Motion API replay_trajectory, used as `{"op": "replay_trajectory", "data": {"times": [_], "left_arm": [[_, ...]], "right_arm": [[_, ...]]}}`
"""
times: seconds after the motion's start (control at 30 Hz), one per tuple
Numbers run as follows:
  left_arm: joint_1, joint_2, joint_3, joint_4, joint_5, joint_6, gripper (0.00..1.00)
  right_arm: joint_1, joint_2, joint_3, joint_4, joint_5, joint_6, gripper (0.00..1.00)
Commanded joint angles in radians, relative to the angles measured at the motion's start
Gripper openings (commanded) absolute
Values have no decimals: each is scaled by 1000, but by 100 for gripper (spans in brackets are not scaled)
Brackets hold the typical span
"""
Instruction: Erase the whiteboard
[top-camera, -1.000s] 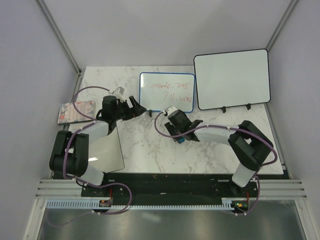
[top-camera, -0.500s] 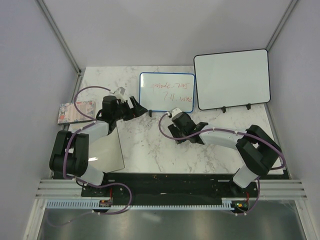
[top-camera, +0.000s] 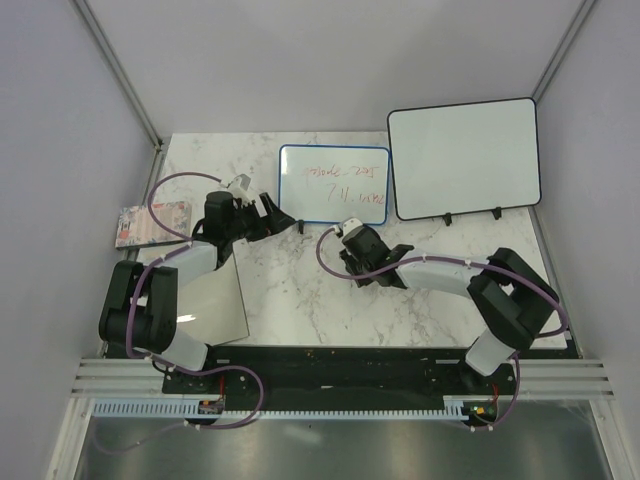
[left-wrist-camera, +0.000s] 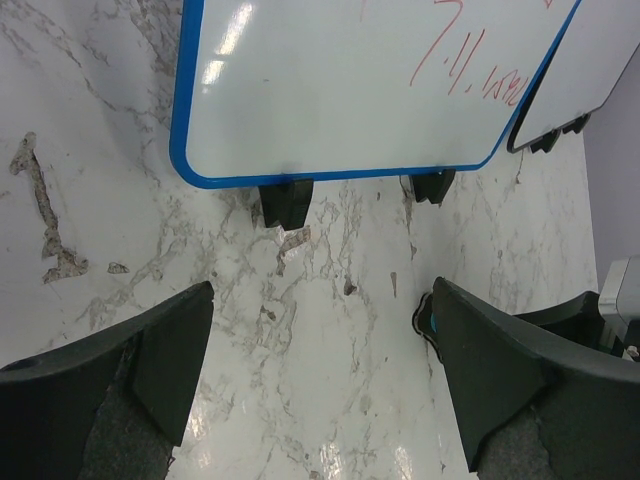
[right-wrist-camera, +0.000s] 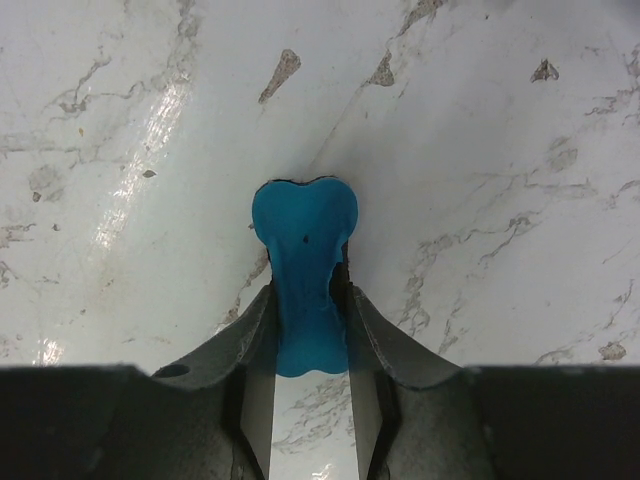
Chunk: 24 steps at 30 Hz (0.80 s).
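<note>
The whiteboard (top-camera: 334, 185) stands on small black feet at the back middle of the table, blue-framed, with red handwriting. It fills the top of the left wrist view (left-wrist-camera: 350, 90). My left gripper (top-camera: 272, 218) is open and empty just in front of the board's lower left corner, its jaws wide apart over bare marble (left-wrist-camera: 320, 320). My right gripper (top-camera: 358, 265) is just in front of the board's lower right part. It is shut on a blue eraser (right-wrist-camera: 303, 250), which sticks out past the fingertips over the marble.
A larger black-framed whiteboard (top-camera: 463, 158) stands right of the small one, its corner showing in the left wrist view (left-wrist-camera: 590, 70). A colourful flat packet (top-camera: 150, 224) lies at the left table edge. A glossy white sheet (top-camera: 212, 305) lies near the left arm's base.
My right gripper has moved slightly right and closed on the eraser. The left arm has not moved.
</note>
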Motion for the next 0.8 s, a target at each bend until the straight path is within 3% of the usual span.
{"op": "replay_trajectory", "data": {"times": [0.0,0.03,0.1,0.4,0.43,0.57,0.67,0.77], "left_arm": [[2,6,17,31,25,8,96],[3,5,17,32,19,6,96],[2,3,23,40,-10,-4,96],[37,141,40,415,-55,-73,99],[55,191,39,542,-30,-98,99],[120,355,78,803,31,-248,99],[155,463,167,911,102,-306,99],[161,525,282,915,188,-293,99]], "right_arm": [[3,63,27,-10,1,11,22],[3,66,27,-11,7,14,9],[0,60,28,-11,21,21,0],[-32,-99,17,41,52,26,0],[-37,-133,14,53,58,23,0],[-48,-207,-1,75,67,15,0],[-55,-256,-12,81,76,6,0],[-78,-288,-24,93,70,2,0]]}}
